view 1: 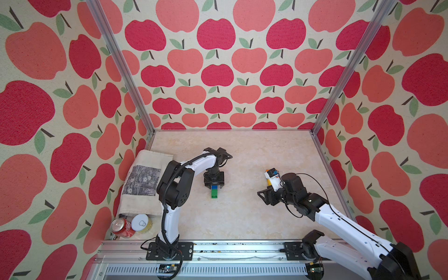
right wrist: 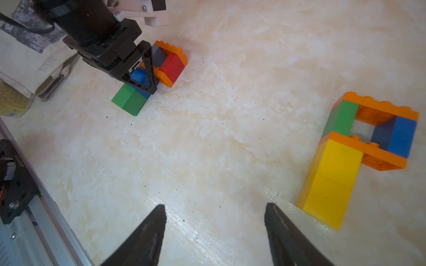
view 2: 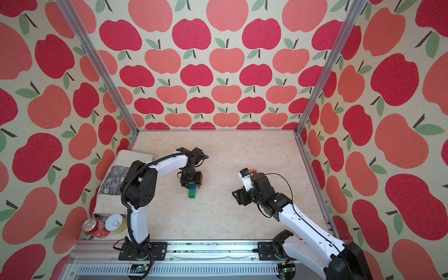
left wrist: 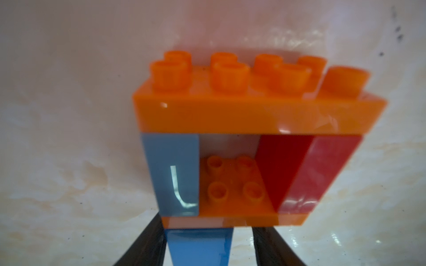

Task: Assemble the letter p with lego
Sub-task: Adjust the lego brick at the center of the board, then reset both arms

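A lego letter lies flat on the table under my left gripper. In the left wrist view it has an orange brick at the far end, then light blue and red bricks, an orange plate and a blue brick. A green brick ends the stem. My left gripper straddles the blue brick, open, with a gap on one side. A second lego letter, in orange, green, blue and yellow, lies beside my right gripper, which is open with nothing between its fingers.
A folded cloth bag lies along the left wall. A red soda can and a tin lie at its near end. An aluminium rail runs along the front edge. Patterned walls close in the other sides.
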Robot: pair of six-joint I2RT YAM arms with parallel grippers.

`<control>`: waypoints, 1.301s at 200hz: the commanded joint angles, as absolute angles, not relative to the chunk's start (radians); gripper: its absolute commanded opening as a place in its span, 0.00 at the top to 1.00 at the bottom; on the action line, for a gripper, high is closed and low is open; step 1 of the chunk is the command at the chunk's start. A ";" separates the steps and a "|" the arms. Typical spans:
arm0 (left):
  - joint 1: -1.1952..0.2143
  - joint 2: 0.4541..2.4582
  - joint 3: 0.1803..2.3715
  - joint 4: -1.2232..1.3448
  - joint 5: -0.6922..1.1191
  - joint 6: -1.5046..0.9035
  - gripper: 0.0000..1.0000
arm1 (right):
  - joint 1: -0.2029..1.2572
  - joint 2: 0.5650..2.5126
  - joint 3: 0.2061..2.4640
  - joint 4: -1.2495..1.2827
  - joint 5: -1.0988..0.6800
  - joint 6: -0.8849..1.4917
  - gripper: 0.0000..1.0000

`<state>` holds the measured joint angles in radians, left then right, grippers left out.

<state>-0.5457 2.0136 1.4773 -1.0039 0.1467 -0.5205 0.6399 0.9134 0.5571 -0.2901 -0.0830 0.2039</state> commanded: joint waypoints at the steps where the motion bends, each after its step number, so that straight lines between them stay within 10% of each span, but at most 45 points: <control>1: -0.557 1.893 1.438 -0.980 0.123 -0.528 0.28 | 0.609 0.848 0.596 -0.377 0.126 0.154 0.24; 35: -0.540 1.624 1.295 -0.882 -0.031 -0.510 0.00 | 0.523 0.756 0.523 -0.251 0.430 0.042 0.16; 108: -0.289 0.991 0.502 0.182 -0.450 0.002 0.01 | 0.279 1.125 0.325 0.473 0.436 -0.140 0.06; 135: -0.210 1.074 0.237 0.715 -0.303 0.222 0.01 | 0.241 1.285 0.342 0.633 0.323 -0.186 0.03; 227: 0.129 1.663 0.222 1.318 0.215 0.017 0.01 | 0.155 1.413 0.392 0.747 -0.035 -0.215 0.01; 260: 0.150 1.609 0.347 1.028 0.197 -0.010 0.01 | 0.056 1.478 0.369 0.860 -0.100 -0.104 0.01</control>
<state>0.1394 1.6032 0.2333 1.0439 0.1421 0.0296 0.1120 1.4418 0.3767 0.7879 -0.0235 -0.1986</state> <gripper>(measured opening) 0.993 0.990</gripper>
